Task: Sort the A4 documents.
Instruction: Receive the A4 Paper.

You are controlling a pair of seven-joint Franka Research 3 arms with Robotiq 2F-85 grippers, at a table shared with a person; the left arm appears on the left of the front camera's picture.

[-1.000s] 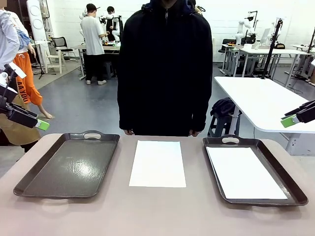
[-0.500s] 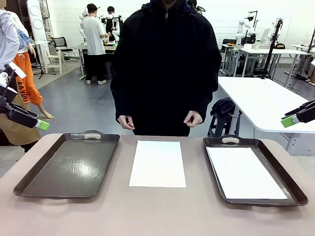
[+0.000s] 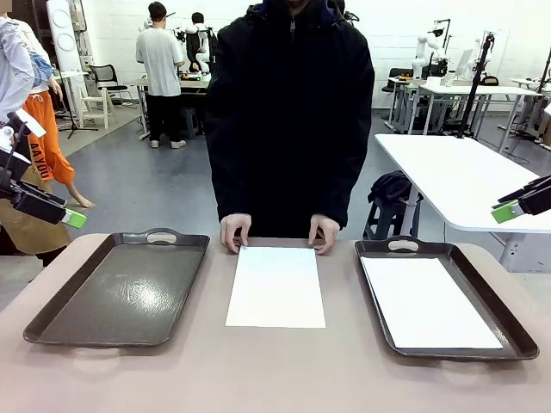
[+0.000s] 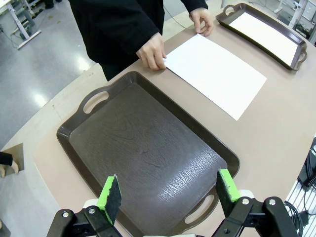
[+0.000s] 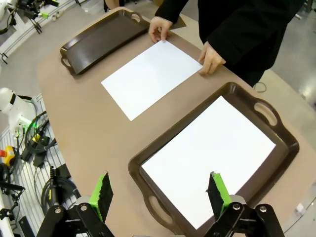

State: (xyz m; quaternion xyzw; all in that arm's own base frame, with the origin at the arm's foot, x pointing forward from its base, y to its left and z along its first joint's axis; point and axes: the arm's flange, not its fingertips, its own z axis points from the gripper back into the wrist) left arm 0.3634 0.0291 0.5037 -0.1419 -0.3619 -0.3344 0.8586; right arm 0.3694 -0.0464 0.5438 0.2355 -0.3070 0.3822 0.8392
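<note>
Our left pincer (image 4: 169, 191) hangs wide open above the left dark tray (image 4: 143, 148), gripping nothing and touching nothing. Our right pincer (image 5: 159, 192) stands just as wide and holds nothing, above the right dark tray (image 5: 288, 148), where one A4 document (image 5: 207, 163) lies flat inside. We see a second A4 document (image 3: 275, 286) flat on the desk (image 3: 275, 370) between the two trays, with a person's hand (image 3: 234, 231) at each far corner.

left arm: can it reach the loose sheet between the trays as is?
Probably yes. The left gripper hangs open near the left tray, beside the sheet, with nothing between them. The person's hands touch only its far corners, so the near edge is free, though they may hinder lifting.
</note>
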